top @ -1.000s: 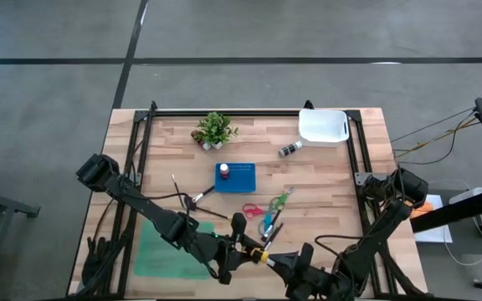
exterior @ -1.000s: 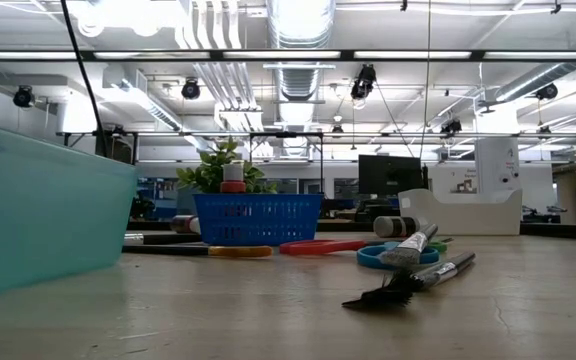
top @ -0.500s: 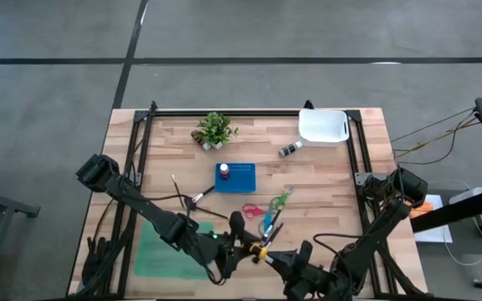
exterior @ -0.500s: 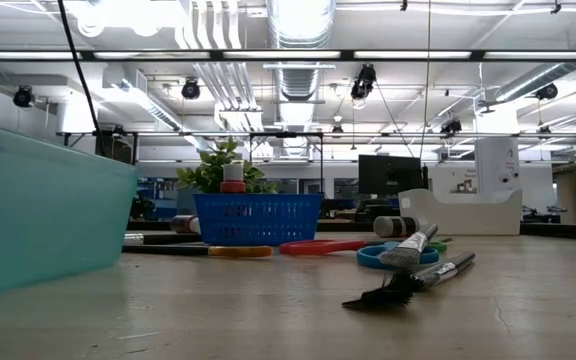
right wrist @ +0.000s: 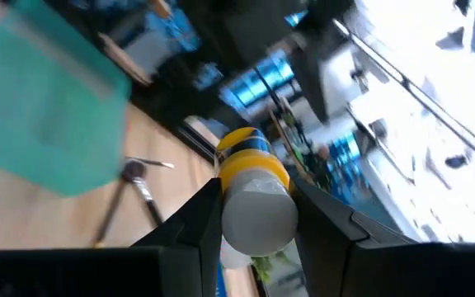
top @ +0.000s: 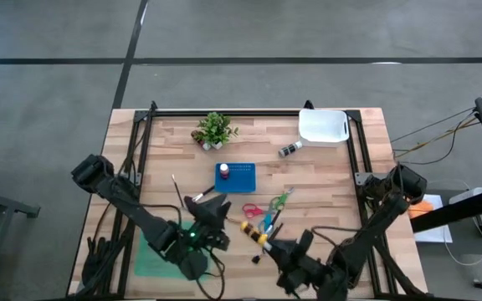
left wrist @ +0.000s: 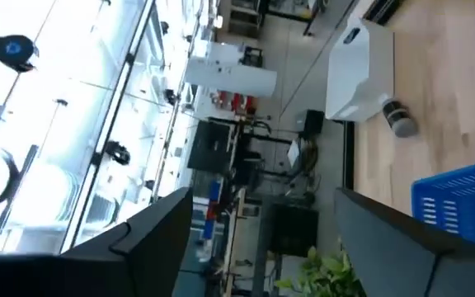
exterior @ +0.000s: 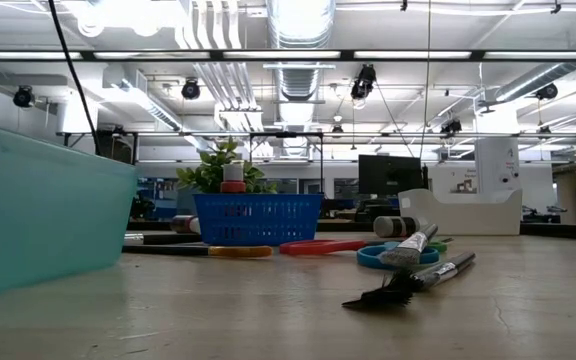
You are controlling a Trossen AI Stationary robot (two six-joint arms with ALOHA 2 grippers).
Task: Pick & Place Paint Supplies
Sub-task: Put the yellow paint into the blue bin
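My right gripper (top: 252, 232) is near the table's near edge, shut on a small yellow-banded paint bottle (top: 248, 227). My left gripper (top: 212, 209) is open beside the teal tray (top: 159, 249), left of the bottle, and holds nothing; its wrist view (left wrist: 262, 223) shows a wide gap between the fingers. A white-capped bottle (top: 223, 174) stands in the blue basket (top: 239, 176). Red scissors (top: 253, 209), blue and green scissors (top: 276, 205) and dark brushes (top: 183, 196) lie flat on the table. Another bottle (top: 289, 150) lies on its side by the white bin (top: 323, 127). My right gripper pinches the paint bottle's body (right wrist: 252, 186) between its two fingers (right wrist: 195, 221). The bottle lies along the fingers, its pale end (right wrist: 259, 219) toward the wrist camera and its yellow band (right wrist: 251, 167) farther out. It appears lifted clear of the table.
A small potted plant (top: 214, 130) stands near the far edge. The teal tray (exterior: 38, 210) fills the low view's left side. Scissors and brushes (exterior: 408, 275) crowd the table's middle. Bare wood shows on the right half of the table.
The two grippers were close together near the near edge and have parted. My left gripper has drawn back toward the table's left and far side, open. My right gripper has carried the yellow-banded bottle toward the far edge, nearer the scissors.
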